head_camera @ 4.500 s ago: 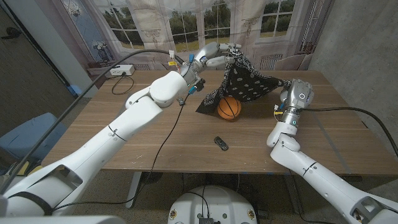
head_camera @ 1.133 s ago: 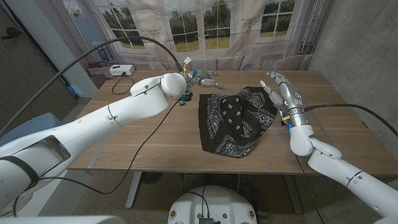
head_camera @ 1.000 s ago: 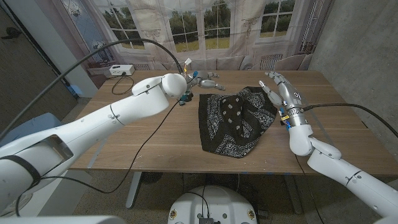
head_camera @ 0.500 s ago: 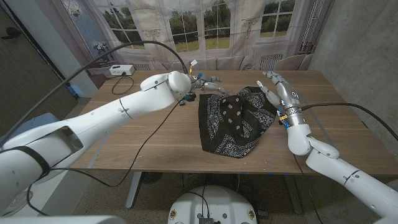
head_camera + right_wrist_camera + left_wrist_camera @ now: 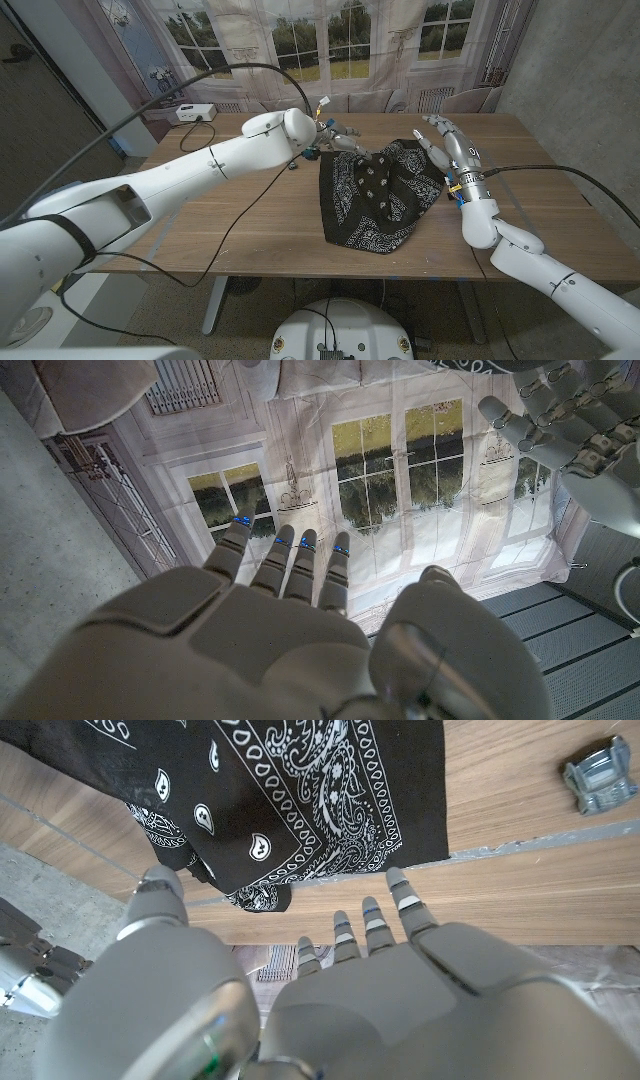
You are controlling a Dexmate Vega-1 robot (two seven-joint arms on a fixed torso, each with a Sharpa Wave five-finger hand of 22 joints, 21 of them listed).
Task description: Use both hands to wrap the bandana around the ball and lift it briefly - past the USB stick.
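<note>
text: none legible | labels: none | brands: none | numbers: none

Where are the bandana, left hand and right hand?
bandana [image 5: 378,195], head view, middle of the spread cloth.
left hand [image 5: 340,137], head view, fingers near the cloth's far corner.
right hand [image 5: 447,137], head view, back of the open hand.

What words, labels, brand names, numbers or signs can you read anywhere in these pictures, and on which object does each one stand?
None can be read.
Black cotton bandana with white paisley print: pattern only, no lettering.
Small grey ridged device on the wooden table: any marking is too small to read.
White box at the table's far corner: too blurred to read.
</note>
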